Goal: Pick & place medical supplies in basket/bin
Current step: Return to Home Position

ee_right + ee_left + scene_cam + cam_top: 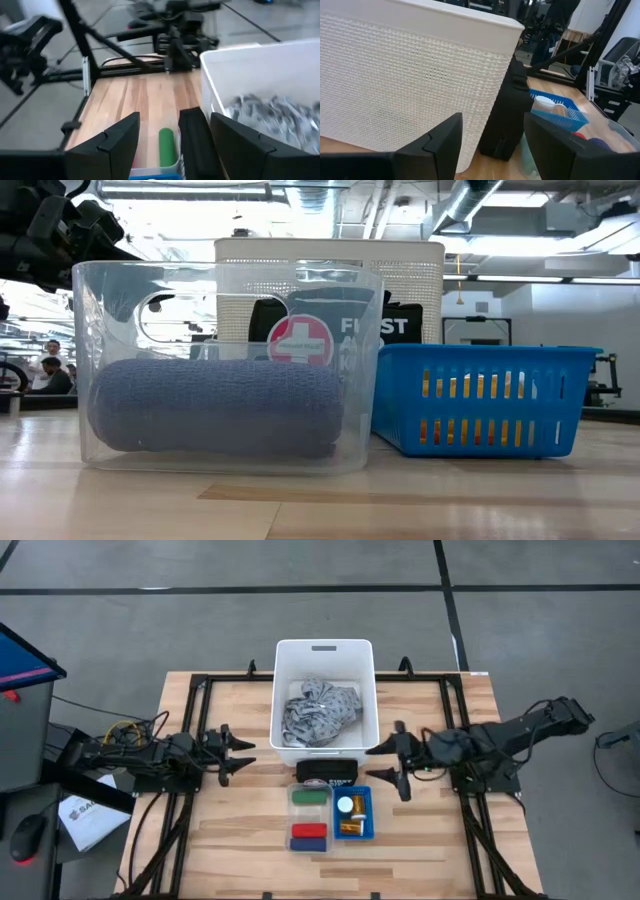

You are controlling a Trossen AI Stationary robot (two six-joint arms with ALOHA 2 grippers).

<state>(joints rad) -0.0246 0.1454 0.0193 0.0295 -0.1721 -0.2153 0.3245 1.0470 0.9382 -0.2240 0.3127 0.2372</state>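
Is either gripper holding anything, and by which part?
Nothing is held. The left gripper and right gripper both hang open and empty beside the white tub.

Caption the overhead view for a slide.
Left gripper and right gripper, both open, flank the deep white rectangular plastic tub holding a grey patterned cloth.

Cloth (318,712) in the tub (279,690), pouch (325,772) just before it, then small bin (309,813) left of small basket (371,815)

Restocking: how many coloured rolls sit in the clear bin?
3 in the clear bin: green roll nearest the white tub; red roll and blue roll at the other end. More may hide beneath.
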